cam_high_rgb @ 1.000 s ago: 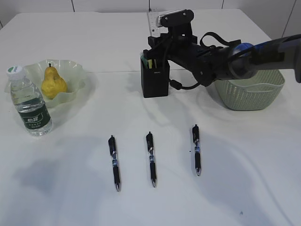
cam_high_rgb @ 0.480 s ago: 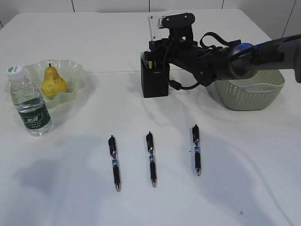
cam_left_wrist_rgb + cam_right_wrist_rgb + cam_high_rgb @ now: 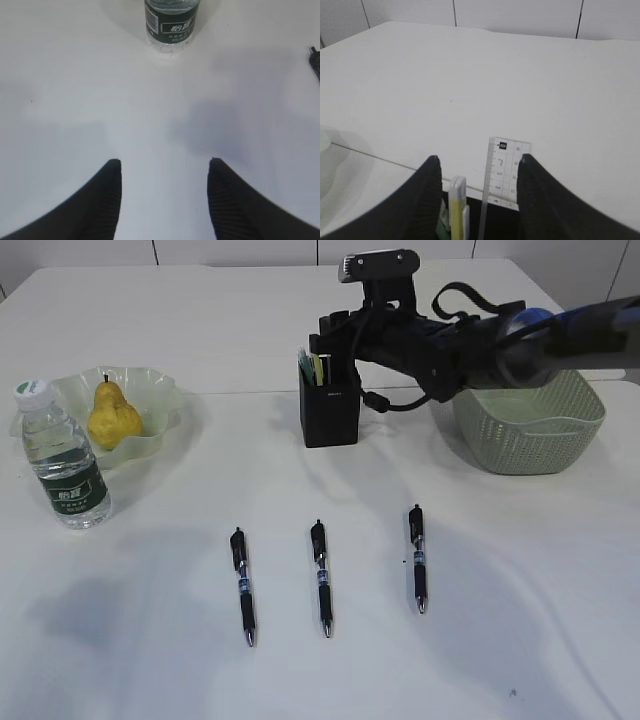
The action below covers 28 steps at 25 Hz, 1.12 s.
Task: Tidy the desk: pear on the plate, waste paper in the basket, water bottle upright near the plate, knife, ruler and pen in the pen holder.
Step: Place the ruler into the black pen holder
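Ruler in the holder, right tool open around it, three pens left to go.

Top centre of the exterior view, the right tool (image 3: pixel 335 335) hung just over the black holder (image 3: pixel 330 405), its fingers (image 3: pixel 427 195) apart with the ruler's top still between them; the right wrist view showed the ruler (image 3: pixel 504 172) upright inside, beside a yellow knife (image 3: pixel 456 200). At far left the pear (image 3: pixel 112 415) sat on the plate (image 3: pixel 165 390) with the bottle (image 3: pixel 65 465) upright beside it, and the basket (image 3: pixel 530 430) stood at right, its contents not visible. The left tool (image 3: pixel 164 200) hovered spread over bare desk (image 3: pixel 75 100), holding nothing. Three pens (image 3: pixel 321 578) lay in a row near the bottom, so the pen step looked next: drop low, straddle one barrel, close, lift, tip it into the holder.
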### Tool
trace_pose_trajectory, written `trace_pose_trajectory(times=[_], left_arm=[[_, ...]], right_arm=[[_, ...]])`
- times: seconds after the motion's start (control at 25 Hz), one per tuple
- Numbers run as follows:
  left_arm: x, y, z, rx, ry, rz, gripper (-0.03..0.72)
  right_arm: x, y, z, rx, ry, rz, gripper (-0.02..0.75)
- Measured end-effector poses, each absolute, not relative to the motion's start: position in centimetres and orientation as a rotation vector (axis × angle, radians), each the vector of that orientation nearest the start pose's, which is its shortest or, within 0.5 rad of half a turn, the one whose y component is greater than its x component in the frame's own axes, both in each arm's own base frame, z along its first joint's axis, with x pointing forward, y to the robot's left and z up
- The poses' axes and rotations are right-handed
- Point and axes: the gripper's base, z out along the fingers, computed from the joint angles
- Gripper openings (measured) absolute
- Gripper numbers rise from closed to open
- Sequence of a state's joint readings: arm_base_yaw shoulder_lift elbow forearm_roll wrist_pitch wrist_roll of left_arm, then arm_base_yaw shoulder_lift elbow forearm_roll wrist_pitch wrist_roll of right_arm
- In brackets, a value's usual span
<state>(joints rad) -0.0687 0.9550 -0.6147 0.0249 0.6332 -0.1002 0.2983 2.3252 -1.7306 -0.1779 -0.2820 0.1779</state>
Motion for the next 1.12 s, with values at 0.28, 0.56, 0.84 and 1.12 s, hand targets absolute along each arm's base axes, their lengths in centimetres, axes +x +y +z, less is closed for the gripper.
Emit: trace_pose_trajectory(times=[0.28, 0.56, 0.84, 1.12], left_arm=[[17.4, -1.1, 26.4, -0.02, 2.457, -0.047, 0.384], [17.4, -1.1, 26.4, -0.02, 2.457, -0.047, 0.384], [17.4, -1.1, 26.4, -0.02, 2.457, -0.047, 0.384], [17.4, -1.2, 26.4, -0.043, 2.458, -0.08, 0.384]], right_arm=[[51.0, 15.8, 21.4, -0.279, 1.862, 0.227, 0.393], [49.5, 15.0, 24.1, -0.27, 2.004, 0.177, 0.394], [47.2, 13.9, 27.0, -0.255, 2.166, 0.118, 0.394], [44.6, 13.0, 28.5, -0.214, 2.376, 0.094, 0.394]])
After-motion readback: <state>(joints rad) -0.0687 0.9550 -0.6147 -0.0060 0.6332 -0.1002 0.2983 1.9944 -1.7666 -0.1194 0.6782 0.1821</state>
